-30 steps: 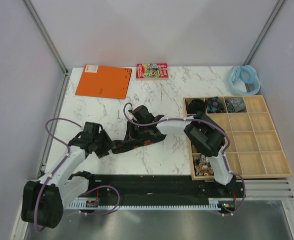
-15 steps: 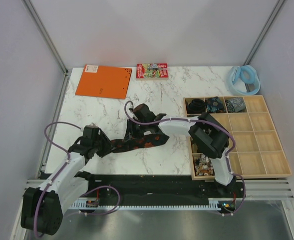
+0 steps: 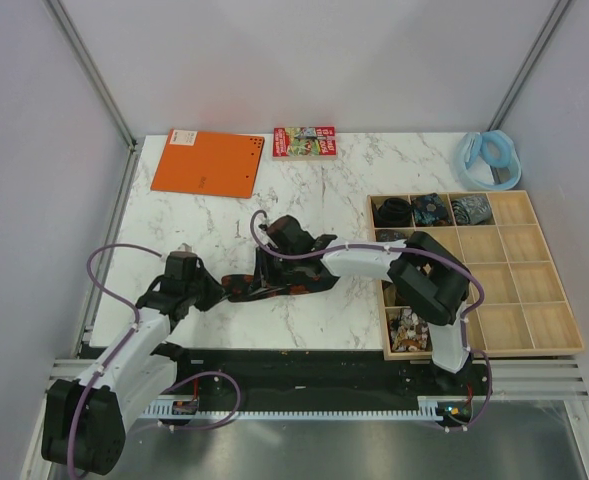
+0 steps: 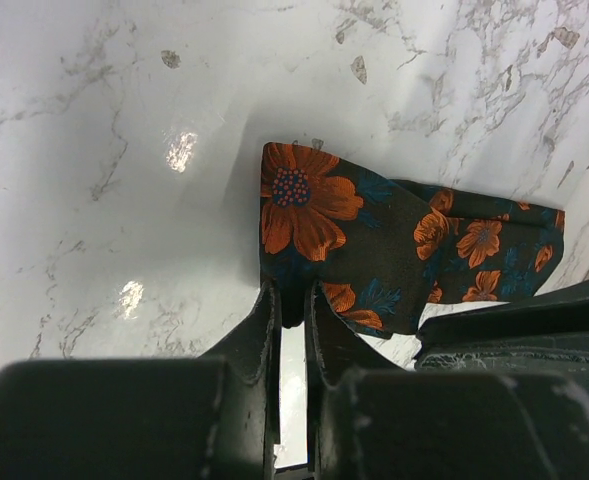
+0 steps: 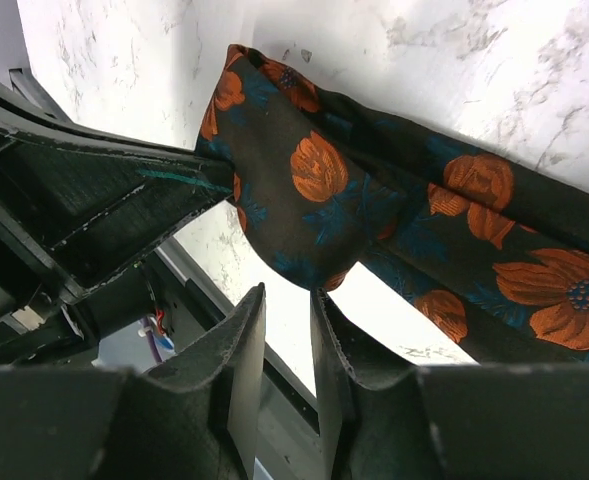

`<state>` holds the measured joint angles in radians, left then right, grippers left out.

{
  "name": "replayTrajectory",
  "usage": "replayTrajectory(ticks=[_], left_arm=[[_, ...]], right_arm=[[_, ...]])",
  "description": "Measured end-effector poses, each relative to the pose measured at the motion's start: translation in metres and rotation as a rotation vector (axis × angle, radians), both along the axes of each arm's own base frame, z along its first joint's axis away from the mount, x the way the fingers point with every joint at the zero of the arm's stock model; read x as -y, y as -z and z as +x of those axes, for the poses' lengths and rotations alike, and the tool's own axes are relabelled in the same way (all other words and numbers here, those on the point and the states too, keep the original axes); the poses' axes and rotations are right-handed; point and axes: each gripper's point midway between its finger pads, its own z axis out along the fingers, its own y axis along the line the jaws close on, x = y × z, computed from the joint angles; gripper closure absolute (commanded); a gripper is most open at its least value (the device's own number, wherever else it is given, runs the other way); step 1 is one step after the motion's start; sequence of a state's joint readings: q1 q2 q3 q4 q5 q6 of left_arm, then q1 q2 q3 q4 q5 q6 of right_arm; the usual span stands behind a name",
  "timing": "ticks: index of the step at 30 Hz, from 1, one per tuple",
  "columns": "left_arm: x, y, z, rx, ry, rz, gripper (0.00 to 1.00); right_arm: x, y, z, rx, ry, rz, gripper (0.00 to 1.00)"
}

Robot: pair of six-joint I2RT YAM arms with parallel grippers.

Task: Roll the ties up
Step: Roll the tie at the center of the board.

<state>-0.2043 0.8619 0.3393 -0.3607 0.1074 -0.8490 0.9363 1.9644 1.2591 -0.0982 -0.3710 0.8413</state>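
Since only the left tool is clamped on the black floral tie (image 3: 274,285), pinching an end edge, and the right tool (image 5: 289,300) is part open and empty above it, I'd pull the span taut and flat on the table (image 3: 324,190), then turn the end over squarely so the coil starts tight. Tie lies mid-table between the arms, doubled over and bunched: black weave, orange-red flowers, teal leaves.

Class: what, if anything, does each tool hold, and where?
Only the left tool pinches the floral tie: an edge near one end; right tool nothing.
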Motion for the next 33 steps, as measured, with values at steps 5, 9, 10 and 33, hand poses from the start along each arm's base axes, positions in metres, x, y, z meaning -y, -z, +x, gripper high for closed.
replayTrajectory(ticks=[5,9,10,33], left_arm=[[0.000,-0.008,0.003,0.003,0.015,0.019,0.94],[0.000,-0.020,0.007,0.004,0.036,0.062,0.94],[0.000,-0.024,0.008,0.006,0.045,0.078,0.94],[0.022,-0.046,0.002,-0.037,0.225,0.442,0.95]], right_arm=[[0.000,0.000,0.009,0.006,0.021,-0.001,0.68],[-0.002,-0.006,0.017,0.013,0.037,0.012,0.68],[-0.002,-0.007,0.019,0.014,0.041,0.015,0.68],[-0.018,0.002,0.023,-0.053,0.100,0.104,0.73]])
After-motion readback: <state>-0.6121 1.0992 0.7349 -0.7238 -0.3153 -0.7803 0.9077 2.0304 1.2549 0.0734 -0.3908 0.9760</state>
